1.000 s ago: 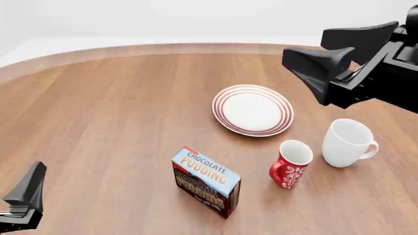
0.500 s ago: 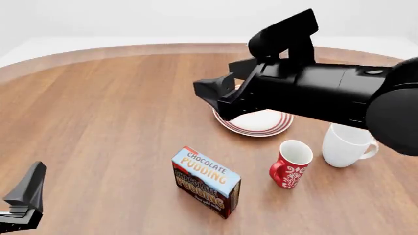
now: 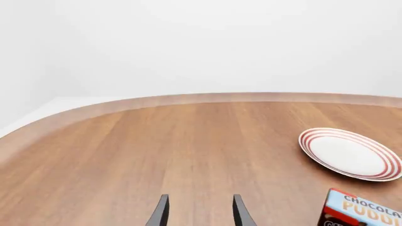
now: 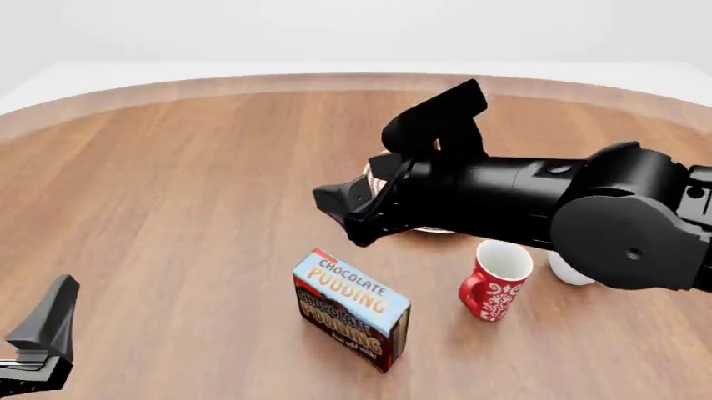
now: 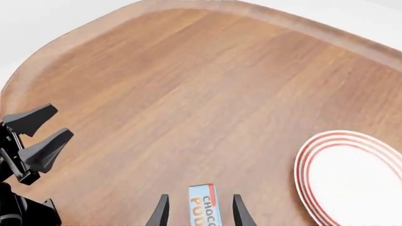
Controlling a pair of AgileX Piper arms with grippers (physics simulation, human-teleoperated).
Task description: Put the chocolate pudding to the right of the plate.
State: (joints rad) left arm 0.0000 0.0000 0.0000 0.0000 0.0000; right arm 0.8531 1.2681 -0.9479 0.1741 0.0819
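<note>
The chocolate pudding carton (image 4: 350, 304) stands on the wooden table, near the front and left of the mugs. It also shows in the left wrist view (image 3: 364, 212) and the right wrist view (image 5: 204, 209). The red-ringed white plate (image 3: 349, 153) (image 5: 351, 179) lies behind the carton; in the front view my right arm hides most of it. My right gripper (image 4: 356, 171) is open and empty, above and just behind the carton, which shows between its fingers in the right wrist view. My left gripper (image 4: 45, 333) (image 5: 37, 134) is open and empty at the front left.
A red patterned mug (image 4: 493, 283) stands right of the carton. A plain white mug (image 4: 568, 271) is beside it, mostly hidden by my right arm. The table's curved far edge (image 4: 223, 82) runs along the back.
My right arm has swung from the far right, leftward and down over the plate, to above the carton. The carton, mugs and left arm have not moved.
</note>
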